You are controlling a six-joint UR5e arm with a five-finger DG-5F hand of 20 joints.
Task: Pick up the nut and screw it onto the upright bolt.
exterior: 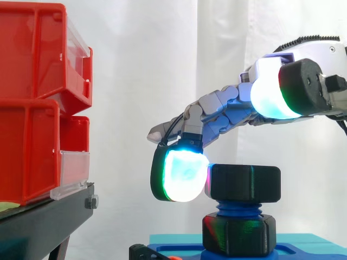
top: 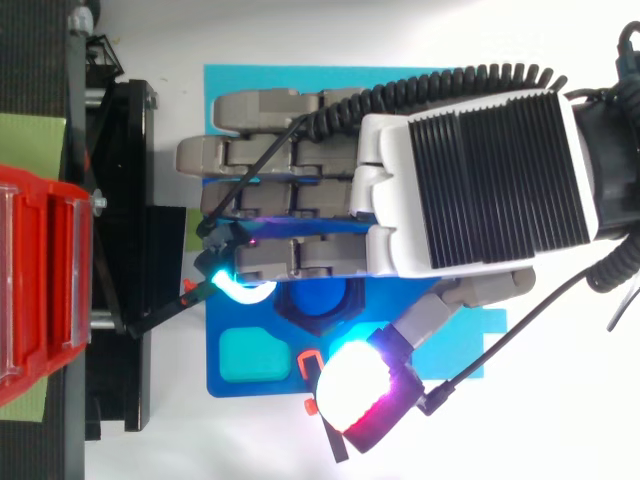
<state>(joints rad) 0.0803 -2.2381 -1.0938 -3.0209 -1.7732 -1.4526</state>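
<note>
The black hex nut (exterior: 245, 183) sits on top of the upright blue threaded bolt (exterior: 237, 208), which rises from a black hex base (exterior: 238, 234) on the blue plate (top: 250, 375). From above, the bolt's blue top (top: 320, 300) shows just under the fingers. My hand (top: 470, 170) reaches in from the right, with its fingers stretched out above the nut. One fingertip (exterior: 179, 176), glowing cyan, bends down and rests against the nut's left side. The thumb pad (top: 360, 395) stays off the nut, raised and to the side. The hand grips nothing.
Red bins (exterior: 32, 97) are stacked on a black stand (exterior: 43, 222) to the left, close to the fingertips. The blue plate lies on a cyan mat (top: 240, 90) and has a teal recess (top: 252, 355). A white curtain hangs behind.
</note>
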